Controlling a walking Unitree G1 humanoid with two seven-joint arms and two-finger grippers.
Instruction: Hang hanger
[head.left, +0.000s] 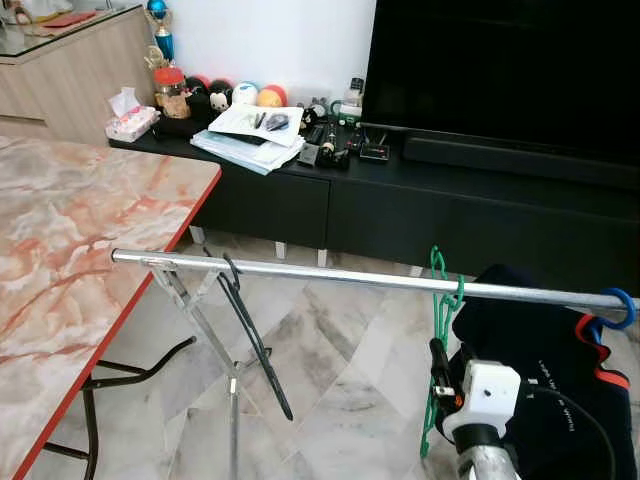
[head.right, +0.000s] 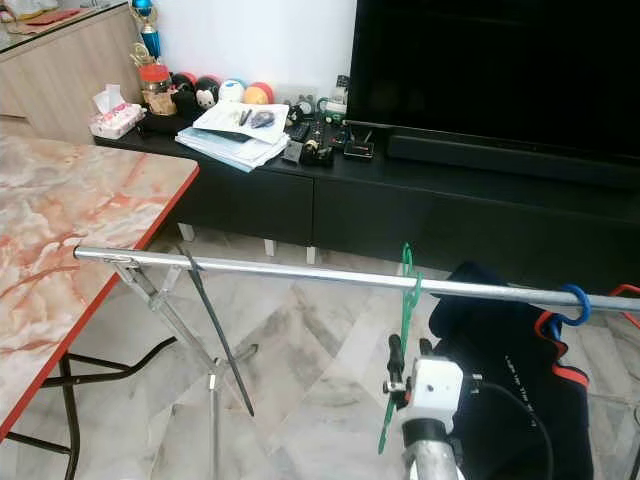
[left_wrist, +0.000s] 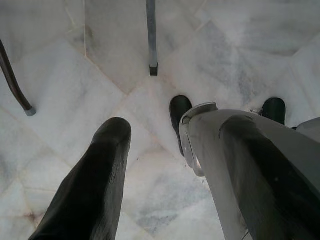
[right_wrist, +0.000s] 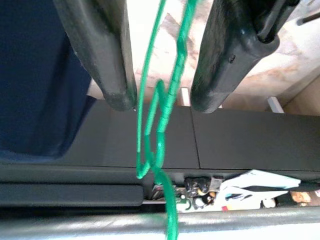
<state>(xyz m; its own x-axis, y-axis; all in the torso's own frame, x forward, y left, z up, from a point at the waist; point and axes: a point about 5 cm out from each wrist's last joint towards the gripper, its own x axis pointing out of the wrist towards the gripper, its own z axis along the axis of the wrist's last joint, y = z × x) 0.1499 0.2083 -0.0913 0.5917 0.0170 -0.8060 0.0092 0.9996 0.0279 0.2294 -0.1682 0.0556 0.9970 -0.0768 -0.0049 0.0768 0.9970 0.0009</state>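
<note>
A green wire hanger (head.left: 440, 312) hangs by its hook on the silver rail (head.left: 330, 275) of a drying rack. My right gripper (right_wrist: 162, 100) is just below the rail. It is open, one black finger on each side of the hanger's wires without pressing them. A black hanger (head.left: 250, 335) hangs further left on the rail. At the right end, a blue hanger hook (head.left: 620, 308) carries a dark navy garment (head.left: 540, 340). My left gripper (left_wrist: 160, 150) hangs low over the marble floor, open, with nothing between its fingers.
A marble-topped table with a red edge (head.left: 70, 260) stands close on the left. The rack's folding metal legs (head.left: 200, 320) reach down under the rail. Behind it are a black TV console (head.left: 420, 205) with clutter on top and a large TV (head.left: 500, 70).
</note>
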